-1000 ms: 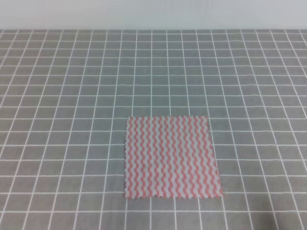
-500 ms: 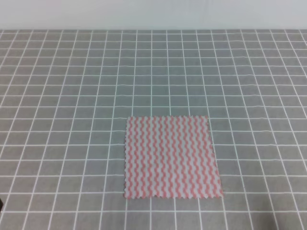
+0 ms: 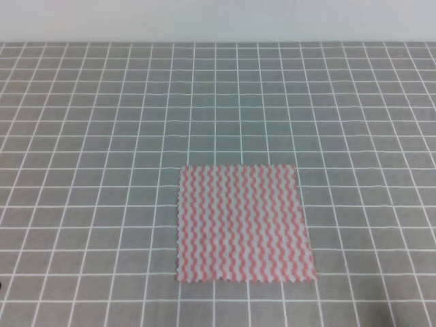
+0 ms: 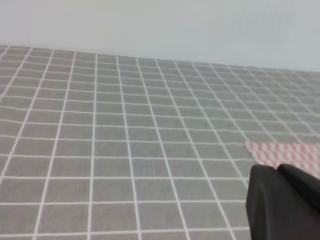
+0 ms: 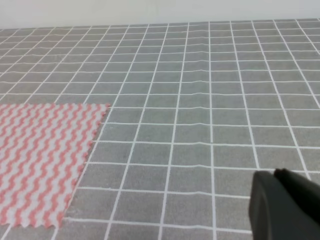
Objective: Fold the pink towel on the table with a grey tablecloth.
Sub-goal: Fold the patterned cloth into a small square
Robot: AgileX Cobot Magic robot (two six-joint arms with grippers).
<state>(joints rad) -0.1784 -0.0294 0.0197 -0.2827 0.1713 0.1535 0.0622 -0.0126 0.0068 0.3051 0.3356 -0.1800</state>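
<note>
The pink towel [image 3: 244, 223] lies flat and unfolded on the table with a grey tablecloth [image 3: 102, 136], a little below the middle of the exterior high view. Its far corner shows at the right of the left wrist view as the pink towel [image 4: 287, 152]. In the right wrist view the pink towel [image 5: 42, 155] fills the left side. Of each gripper only a black finger shows at the lower right: the left finger [image 4: 280, 202] and the right finger [image 5: 285, 205]. Both stay short of the towel. Their jaws are out of frame.
A pale wall [image 3: 218, 20] runs behind the far table edge. Grey gridded cloth surrounds the towel on all sides. A slight ripple crosses the cloth in the right wrist view, beyond the towel.
The towel has not moved. A tiny dark tip has come into the lower left edge of the exterior high view.
</note>
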